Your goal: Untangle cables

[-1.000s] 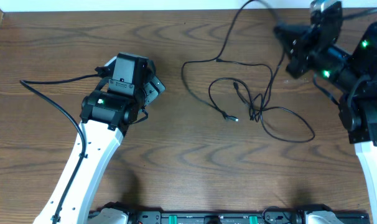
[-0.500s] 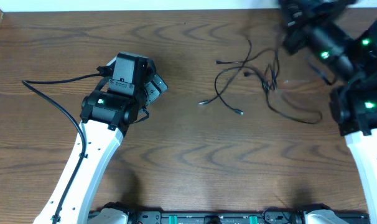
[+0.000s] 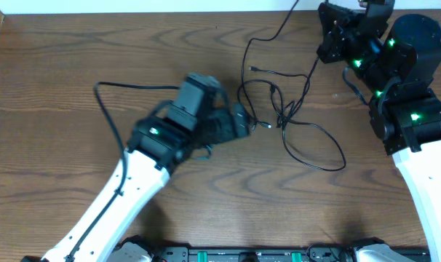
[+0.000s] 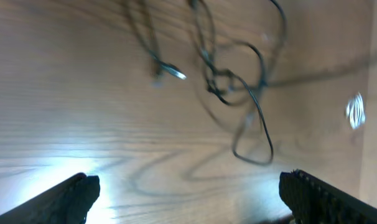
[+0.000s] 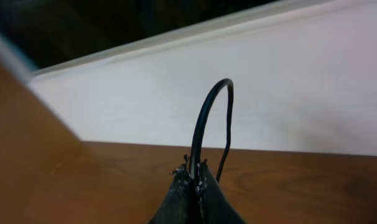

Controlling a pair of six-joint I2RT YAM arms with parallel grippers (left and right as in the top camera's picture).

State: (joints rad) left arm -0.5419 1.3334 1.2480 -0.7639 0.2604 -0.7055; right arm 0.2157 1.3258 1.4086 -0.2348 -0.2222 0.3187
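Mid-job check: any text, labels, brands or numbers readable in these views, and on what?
None readable. No print shows on the cables, the table, the left arm or the right arm.
The pale mark at the right edge of the left wrist view is too blurred to read.

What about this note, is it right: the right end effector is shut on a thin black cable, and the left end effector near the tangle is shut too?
One part is wrong. The left end effector is open: the left wrist view shows its fingers spread wide apart. The right end effector is indeed shut on a thin black cable.
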